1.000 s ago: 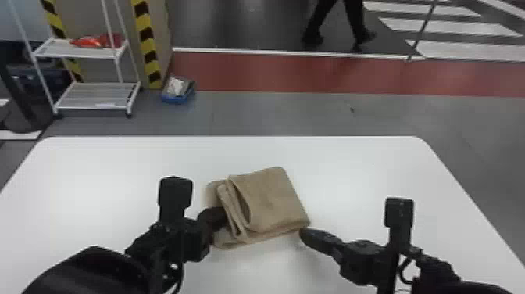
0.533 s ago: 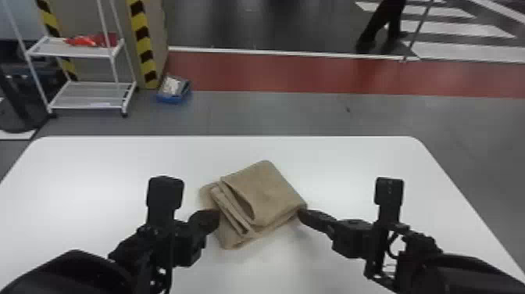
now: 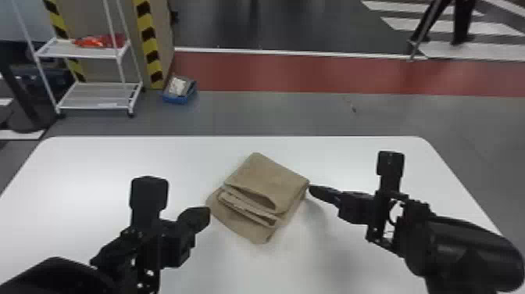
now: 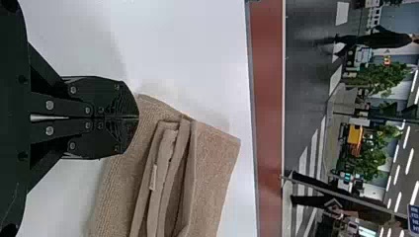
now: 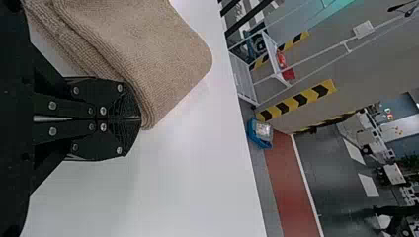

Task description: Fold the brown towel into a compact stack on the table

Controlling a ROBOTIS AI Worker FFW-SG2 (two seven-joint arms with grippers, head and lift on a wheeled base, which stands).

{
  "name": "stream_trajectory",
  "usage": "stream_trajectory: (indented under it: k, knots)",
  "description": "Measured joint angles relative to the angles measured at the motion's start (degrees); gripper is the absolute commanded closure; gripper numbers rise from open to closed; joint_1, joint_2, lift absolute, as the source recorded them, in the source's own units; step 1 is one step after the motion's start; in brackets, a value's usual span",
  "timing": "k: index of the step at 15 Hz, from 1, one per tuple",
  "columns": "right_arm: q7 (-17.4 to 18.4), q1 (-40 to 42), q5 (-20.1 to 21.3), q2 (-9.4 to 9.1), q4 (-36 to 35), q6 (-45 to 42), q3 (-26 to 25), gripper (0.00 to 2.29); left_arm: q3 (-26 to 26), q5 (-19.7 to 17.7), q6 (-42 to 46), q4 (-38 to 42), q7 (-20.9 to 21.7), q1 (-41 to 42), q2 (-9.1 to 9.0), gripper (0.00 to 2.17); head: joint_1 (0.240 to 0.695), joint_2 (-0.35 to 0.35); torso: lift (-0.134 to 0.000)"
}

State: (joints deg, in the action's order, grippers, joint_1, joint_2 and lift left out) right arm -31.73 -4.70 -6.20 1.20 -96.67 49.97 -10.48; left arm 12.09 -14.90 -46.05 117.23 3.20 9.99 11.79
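Head view: the brown towel (image 3: pixel 269 176) lies on the white bench (image 3: pixel 97 168) around the middle of the frame, folded into several layers and turned at a slant, one corner pointing up the frame. Its top flap covers the upper right part of the bundle. The flap's open fold faces the lower left, where inner layers show in narrow ridges, and a flatter bottom layer sticks out past them on that side.

The left gripper (image 3: pixel 205 219) comes in from the lower left of the frame, its tip right at the towel's left corner. In the left wrist view, the left gripper (image 4: pixel 137 117) has its two fingers pressed together with no gap at the tips and no cloth seen between them; they end at the towel's edge. The right gripper (image 3: pixel 314 190) comes in from the lower right, its tip right by the towel's right corner. In the right wrist view, the right gripper (image 5: pixel 140 119) likewise has its fingers together, nothing seen between them, with the stacked fold edges alongside. Whether either tip presses on the cloth, I cannot tell.

Beyond the bench, a white rack (image 3: pixel 95 94) with red items (image 3: pixel 97 40) on its upper shelf stands in the upper left, a blue box (image 3: pixel 179 95) on the floor near it.
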Motion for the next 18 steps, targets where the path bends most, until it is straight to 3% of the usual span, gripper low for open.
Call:
stream_trajectory:
  k: [5,8,13,18]
  knots:
    - [-3.70,6.18,-7.26,1.23,-4.75,0.47,-10.13,1.95,0.34,-0.38,12.72,-7.52,0.65,-1.85,-0.28,1.84,0.695,-0.156,-0.125]
    - [-5.05,10.08,-13.19,2.49,-8.55,2.22,-16.60,1.95,1.50,-0.60,18.48,-13.87,3.28,-4.81,-0.58,1.84,0.695,-0.203,-0.125]
    - [-6.07,14.04,-17.30,3.20,-12.19,2.58,-21.93,1.95,1.82,-1.61,18.79,-18.36,4.42,-7.64,-0.88,1.84,0.695,-0.266,-0.125]
    - [-6.06,14.36,-18.49,3.71,-12.32,2.54,-22.85,1.95,1.40,-1.46,15.38,-16.84,4.45,-6.22,-0.46,1.84,0.695,-0.276,-0.125]
